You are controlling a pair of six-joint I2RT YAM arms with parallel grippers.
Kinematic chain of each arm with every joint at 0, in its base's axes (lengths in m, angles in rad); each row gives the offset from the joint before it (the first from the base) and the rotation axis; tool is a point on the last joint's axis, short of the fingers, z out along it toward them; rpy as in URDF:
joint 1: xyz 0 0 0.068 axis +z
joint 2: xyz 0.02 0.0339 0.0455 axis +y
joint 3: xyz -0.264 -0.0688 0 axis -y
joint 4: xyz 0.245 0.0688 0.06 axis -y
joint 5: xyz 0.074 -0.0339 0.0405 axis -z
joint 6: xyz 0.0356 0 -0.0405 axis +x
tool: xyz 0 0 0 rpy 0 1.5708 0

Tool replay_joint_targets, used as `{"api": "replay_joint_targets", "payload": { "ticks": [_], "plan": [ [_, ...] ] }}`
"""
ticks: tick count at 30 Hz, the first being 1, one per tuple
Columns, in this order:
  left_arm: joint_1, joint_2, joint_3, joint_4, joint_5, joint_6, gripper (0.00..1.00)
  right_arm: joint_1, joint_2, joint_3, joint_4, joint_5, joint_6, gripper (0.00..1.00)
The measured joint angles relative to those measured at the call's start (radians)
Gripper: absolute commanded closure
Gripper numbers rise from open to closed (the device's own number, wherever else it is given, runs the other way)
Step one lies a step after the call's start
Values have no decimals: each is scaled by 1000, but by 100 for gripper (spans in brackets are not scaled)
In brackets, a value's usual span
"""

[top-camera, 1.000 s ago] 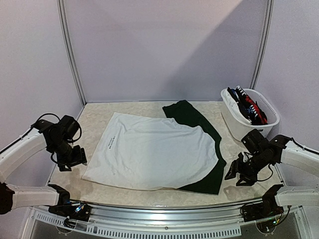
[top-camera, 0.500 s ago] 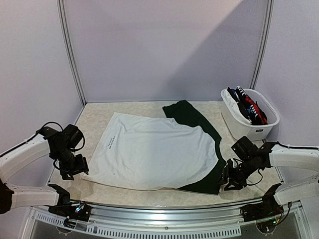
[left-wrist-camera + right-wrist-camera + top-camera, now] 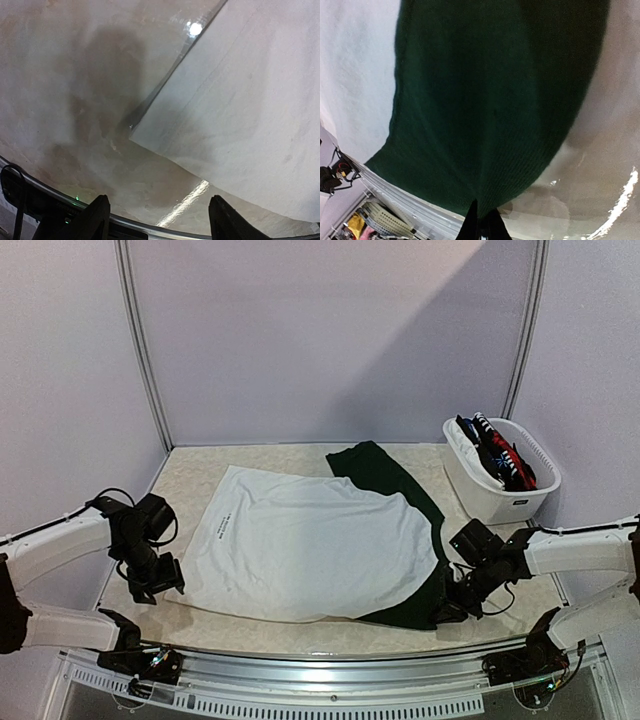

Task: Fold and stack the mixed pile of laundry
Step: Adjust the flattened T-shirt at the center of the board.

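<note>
A white T-shirt [image 3: 310, 545] lies spread flat on the table, its small black print near the left edge. Under it lies a dark green piece [image 3: 385, 472], showing along the right side and the far end. My right gripper [image 3: 447, 608] is shut on that green piece's near right hem [image 3: 490, 100], pinched between the fingers [image 3: 482, 215]. A strip of the white shirt [image 3: 355, 75] shows at the left of the right wrist view. My left gripper [image 3: 160, 580] hangs open just off the shirt's near left corner [image 3: 240, 100], with only bare table between its jaws [image 3: 157, 205].
A white tub [image 3: 480, 495] stands at the back right, holding the rest of the laundry pile [image 3: 497, 460], red, black and striped pieces. The table's metal front rail [image 3: 320, 665] runs close in front of both grippers. Side posts and walls close in the table.
My right gripper moved left to the green hem and shut on it. My left gripper slid nearer and rightward toward the shirt's corner, staying open.
</note>
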Motion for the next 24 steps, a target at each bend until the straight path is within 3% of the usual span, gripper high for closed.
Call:
{"api": "replay_joint_targets", "payload": {
  "ticks": [11, 24],
  "plan": [
    [-9, 24, -18, 27, 7, -14, 35, 1, -56, 10, -131, 99, 3, 100],
    [-18, 53, -44, 80, 33, -28, 38, 1, -53, 17, -150, 121, 18, 100]
  ]
}}
